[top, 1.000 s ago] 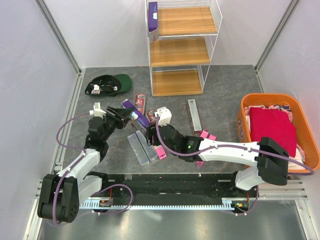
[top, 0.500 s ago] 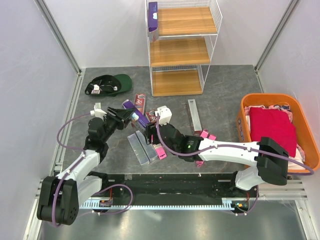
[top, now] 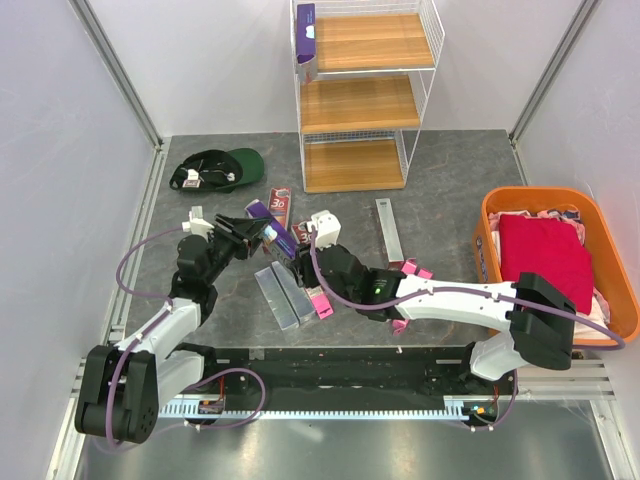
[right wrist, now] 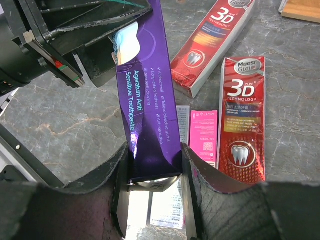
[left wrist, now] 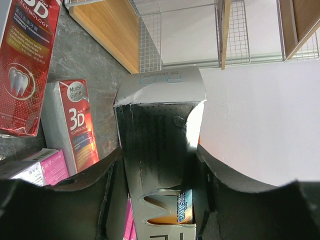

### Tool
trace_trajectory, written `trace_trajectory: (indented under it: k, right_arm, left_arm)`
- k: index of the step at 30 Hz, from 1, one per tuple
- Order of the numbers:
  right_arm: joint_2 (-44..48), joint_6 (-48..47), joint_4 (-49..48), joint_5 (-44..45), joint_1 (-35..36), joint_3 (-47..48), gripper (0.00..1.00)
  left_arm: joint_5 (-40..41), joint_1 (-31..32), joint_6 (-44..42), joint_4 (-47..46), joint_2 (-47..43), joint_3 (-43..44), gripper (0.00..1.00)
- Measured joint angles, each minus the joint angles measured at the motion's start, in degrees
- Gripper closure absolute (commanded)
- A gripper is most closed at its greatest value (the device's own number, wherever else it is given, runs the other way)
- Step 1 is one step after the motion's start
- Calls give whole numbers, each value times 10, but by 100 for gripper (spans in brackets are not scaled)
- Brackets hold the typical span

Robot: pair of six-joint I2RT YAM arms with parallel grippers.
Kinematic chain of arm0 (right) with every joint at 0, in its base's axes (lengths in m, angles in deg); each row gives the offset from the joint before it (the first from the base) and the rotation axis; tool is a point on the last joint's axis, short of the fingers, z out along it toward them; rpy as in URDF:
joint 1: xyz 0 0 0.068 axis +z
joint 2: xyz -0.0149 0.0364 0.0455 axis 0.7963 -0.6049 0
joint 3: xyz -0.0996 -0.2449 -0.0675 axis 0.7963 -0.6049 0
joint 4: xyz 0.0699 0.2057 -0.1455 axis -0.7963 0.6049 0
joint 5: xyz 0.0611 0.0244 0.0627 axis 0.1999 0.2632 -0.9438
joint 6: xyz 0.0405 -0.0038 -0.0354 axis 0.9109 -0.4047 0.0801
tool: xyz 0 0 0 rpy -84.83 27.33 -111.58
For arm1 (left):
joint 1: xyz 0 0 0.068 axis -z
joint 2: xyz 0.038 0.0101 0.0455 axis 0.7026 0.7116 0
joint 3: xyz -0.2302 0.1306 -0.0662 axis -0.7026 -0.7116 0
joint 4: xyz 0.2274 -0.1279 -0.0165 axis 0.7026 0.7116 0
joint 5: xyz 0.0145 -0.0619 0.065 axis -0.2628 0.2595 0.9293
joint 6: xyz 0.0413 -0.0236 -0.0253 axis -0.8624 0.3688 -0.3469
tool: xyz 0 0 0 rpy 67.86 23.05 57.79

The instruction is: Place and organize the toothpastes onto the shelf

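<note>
from above, my left gripper (top: 256, 231) and my right gripper (top: 298, 260) each clamp one end of the same purple carton (top: 284, 240), well short of the shelf (top: 360, 100). a second purple carton (top: 306, 35) stands on the shelf's top board.

left wrist: the held carton's grey end flap fills the gap between my fingers. left of them a red carton (left wrist: 77, 125) reads "3d technology".

right wrist: only here the held side reads "ageratum anti sensitive toothpaste". a pink carton (right wrist: 204, 135) lies just right of my fingers.
</note>
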Motion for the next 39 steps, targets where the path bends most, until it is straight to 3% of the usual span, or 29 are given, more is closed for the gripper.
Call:
trace_trajectory:
  k: [5, 9, 19, 25, 30, 39]
  right_arm:
    - [5, 1, 7, -28, -12, 0, 73]
    - [9, 8, 18, -62, -33, 0, 73]
    - [78, 49, 33, -159, -124, -10, 73]
    - [133, 76, 50, -210, -171, -18, 73]
    - [181, 105, 56, -264, -206, -18, 73]
    - [191, 144, 54, -352, -236, 20, 73]
  left_arm:
    - [-9, 0, -1, 1, -1, 1, 14]
    - [-23, 1, -21, 41, -3, 28, 1]
    - [17, 1, -195, 299, -35, 212, 0]
    - [95, 1, -261, 399, -93, 231, 0]
    - [140, 1, -285, 434, -127, 229, 0]
    - [142, 1, -293, 442, -113, 226, 0]
